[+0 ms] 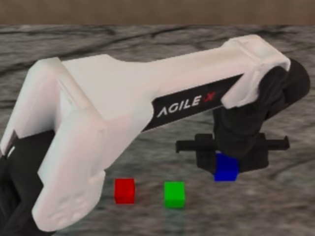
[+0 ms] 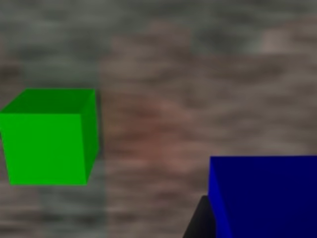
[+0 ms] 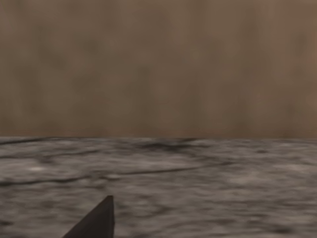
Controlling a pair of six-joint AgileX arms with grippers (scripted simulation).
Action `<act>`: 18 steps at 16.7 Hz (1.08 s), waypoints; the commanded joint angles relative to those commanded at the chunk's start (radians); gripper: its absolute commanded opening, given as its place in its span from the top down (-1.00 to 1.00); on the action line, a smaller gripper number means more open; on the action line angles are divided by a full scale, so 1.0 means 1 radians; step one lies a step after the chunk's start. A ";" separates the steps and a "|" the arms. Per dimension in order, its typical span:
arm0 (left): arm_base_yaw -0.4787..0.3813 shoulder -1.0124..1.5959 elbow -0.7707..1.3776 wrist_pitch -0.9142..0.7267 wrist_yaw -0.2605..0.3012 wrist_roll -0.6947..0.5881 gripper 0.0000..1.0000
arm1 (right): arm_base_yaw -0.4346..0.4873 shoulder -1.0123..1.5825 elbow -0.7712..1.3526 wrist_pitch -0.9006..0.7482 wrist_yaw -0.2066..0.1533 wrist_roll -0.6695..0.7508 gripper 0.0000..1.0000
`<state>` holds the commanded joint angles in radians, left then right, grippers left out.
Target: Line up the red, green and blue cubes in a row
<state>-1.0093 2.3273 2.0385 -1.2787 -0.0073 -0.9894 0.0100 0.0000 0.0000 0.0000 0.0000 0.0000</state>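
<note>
Top view: left pincer over blue cube

"AGILE X" on the left arm (black strip)

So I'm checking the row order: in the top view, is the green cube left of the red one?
No, the green cube sits to the right of the red cube.

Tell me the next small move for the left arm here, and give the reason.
Probably lower the blue cube straight down and release. The left pincer holds it to the right of the green cube, slightly higher in the top view than the red cube and green one, so it seems not yet set in their row.
</note>
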 joint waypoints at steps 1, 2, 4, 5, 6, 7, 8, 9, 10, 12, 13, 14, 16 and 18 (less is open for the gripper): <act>0.000 0.000 0.000 0.000 0.000 0.000 1.00 | 0.000 0.000 0.000 0.000 0.000 0.000 -1.00; 0.003 0.004 0.001 0.000 0.001 0.003 1.00 | 0.000 0.000 0.000 0.000 0.000 0.000 -1.00; 0.003 0.007 -0.014 0.018 0.001 0.004 1.00 | 0.000 0.000 0.000 0.000 0.000 0.000 -1.00; 0.004 0.011 -0.033 0.042 0.001 0.003 1.00 | 0.000 0.000 0.000 0.000 0.000 0.000 -1.00; 0.005 0.017 -0.058 0.076 0.001 0.003 1.00 | 0.000 0.000 0.000 0.000 0.000 0.000 -1.00; 0.006 0.025 -0.086 0.116 0.002 0.002 1.00 | 0.000 0.000 0.000 0.000 0.000 0.000 -1.00; 0.006 0.033 -0.116 0.157 0.002 0.003 1.00 | 0.000 0.000 0.000 0.000 0.000 0.000 -1.00; 0.005 0.041 -0.143 0.194 0.001 0.004 1.00 | 0.000 0.000 0.000 0.000 0.000 0.000 -1.00; 0.005 0.048 -0.166 0.220 0.001 0.004 1.00 | 0.000 0.000 0.000 0.000 0.000 0.000 -1.00; 0.004 0.055 -0.185 0.240 0.001 0.005 1.00 | 0.000 0.000 0.000 0.000 0.000 0.000 -1.00; 0.004 0.055 -0.185 0.240 0.001 0.005 1.00 | 0.000 0.000 0.000 0.000 0.000 0.000 -1.00; 0.004 0.055 -0.185 0.240 0.001 0.005 1.00 | 0.000 0.000 0.000 0.000 0.000 0.000 -1.00; 0.004 0.055 -0.185 0.240 0.001 0.005 0.85 | 0.000 0.000 0.000 0.000 0.000 0.000 -1.00; 0.004 0.055 -0.185 0.240 0.001 0.005 0.55 | 0.000 0.000 0.000 0.000 0.000 0.000 -1.00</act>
<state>-1.0054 2.3821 1.8533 -1.0386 -0.0067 -0.9848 0.0100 0.0000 0.0000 0.0000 0.0000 0.0000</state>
